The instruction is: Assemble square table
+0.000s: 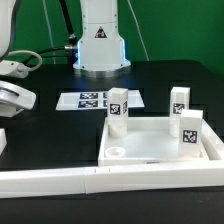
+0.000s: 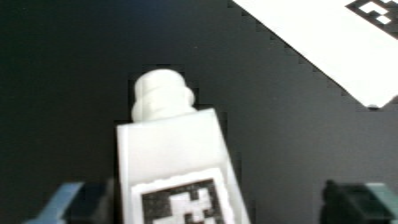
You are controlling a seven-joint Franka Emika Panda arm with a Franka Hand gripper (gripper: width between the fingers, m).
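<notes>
Three legs: upright on the tray top.
Fingers: spread around a leg.
Handling: likely light, stiff, slick; grip flat sides.

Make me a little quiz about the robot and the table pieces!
1. True or false: the gripper is shut on the leg seen in the wrist view.
2. How many legs stand upright in the exterior view?
3. What lies flat between the top and the robot base? A. marker board B. hammer C. cup

Key: 1. False, the jaws are wide open with the leg between them. 2. Three. 3. A.
</notes>
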